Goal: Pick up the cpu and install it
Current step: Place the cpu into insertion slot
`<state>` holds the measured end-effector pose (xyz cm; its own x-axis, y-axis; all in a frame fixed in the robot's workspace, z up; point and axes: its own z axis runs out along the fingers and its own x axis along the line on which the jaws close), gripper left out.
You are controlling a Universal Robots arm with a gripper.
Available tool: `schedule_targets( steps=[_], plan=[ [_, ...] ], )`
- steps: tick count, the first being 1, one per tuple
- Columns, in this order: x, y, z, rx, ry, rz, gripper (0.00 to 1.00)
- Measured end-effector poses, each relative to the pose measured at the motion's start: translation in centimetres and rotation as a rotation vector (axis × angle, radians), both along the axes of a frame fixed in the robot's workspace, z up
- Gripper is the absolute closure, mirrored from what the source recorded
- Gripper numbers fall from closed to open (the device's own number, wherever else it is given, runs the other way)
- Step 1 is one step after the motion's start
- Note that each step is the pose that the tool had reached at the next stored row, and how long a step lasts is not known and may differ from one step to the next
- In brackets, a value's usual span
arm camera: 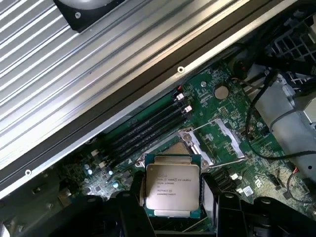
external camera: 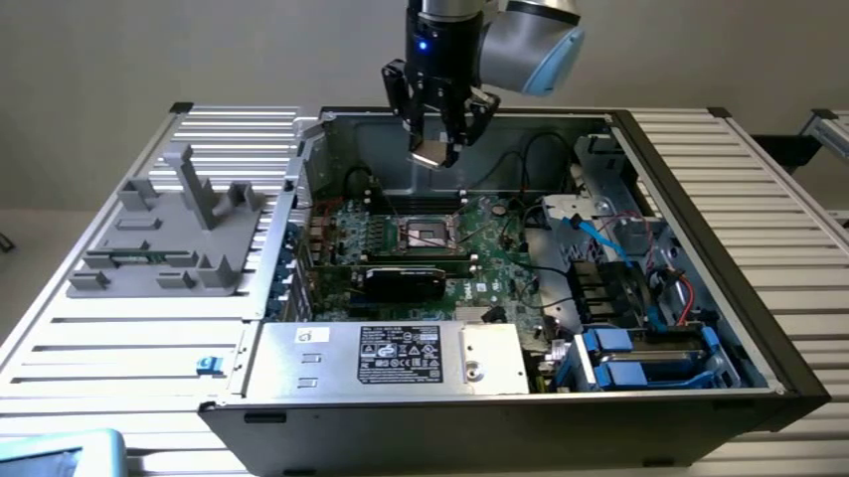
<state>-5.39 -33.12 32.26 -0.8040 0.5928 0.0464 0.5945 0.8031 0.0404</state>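
Cpu [arm camera: 172, 190] clamped by two edges in jaws, printed metal lid facing wrist camera, above motherboard [external camera: 494, 260]

The cpu [arm camera: 172, 190] is silvery-grey with dark print and a green rim, the motherboard [arm camera: 256, 163] green, the surface [arm camera: 74, 74] silver with ribbed stripes.

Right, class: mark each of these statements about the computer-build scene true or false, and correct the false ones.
1. The cpu is gripped between the jaws. True.
2. The cpu already sits in the motherboard socket. False: it hangs in the air above the board.
3. The computer case is closed by a cover. False: it lies open, with the board and cables showing.
4. A grey fixture stands on the slatted table, at the exterior view's left of the case. True.
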Motion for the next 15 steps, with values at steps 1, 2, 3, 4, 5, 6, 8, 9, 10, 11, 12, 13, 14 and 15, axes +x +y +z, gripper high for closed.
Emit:
schedule_targets(
  steps=[1,2,3,4,5,6,8,9,10,11,12,13,14,15],
  plan=[
    [0.00,0.00,-0.02,0.0000,0.0000,-0.017,0.45],
    [0.00,0.00,-0.03,0.0000,0.0000,-0.034,0.45],
    [0.00,0.00,-0.07,0.0000,0.0000,-0.068,0.45],
    [0.00,0.00,-0.08,0.0000,0.0000,-0.085,0.45],
    [0.00,0.00,-0.10,0.0000,0.0000,-0.102,0.45],
    [0.00,0.00,-0.11,0.0000,0.0000,-0.119,0.45],
    [0.00,0.00,-0.15,0.0000,0.0000,-0.153,0.45],
    [0.00,0.00,-0.16,0.0000,0.0000,-0.170,0.45],
    [0.00,0.00,-0.18,0.0000,-0.0001,-0.187,0.45],
    [0.00,0.00,-0.20,0.0000,-0.0001,-0.204,0.45],
    [0.00,0.00,-0.22,0.0000,0.0000,-0.222,0.45],
    [0.00,0.00,-0.24,0.0000,-0.0001,-0.238,0.45],
    [0.00,0.00,-0.26,0.0001,-0.0001,-0.256,0.45],
    [0.00,0.00,-0.28,0.0000,-0.0001,-0.273,0.45]
  ],
)
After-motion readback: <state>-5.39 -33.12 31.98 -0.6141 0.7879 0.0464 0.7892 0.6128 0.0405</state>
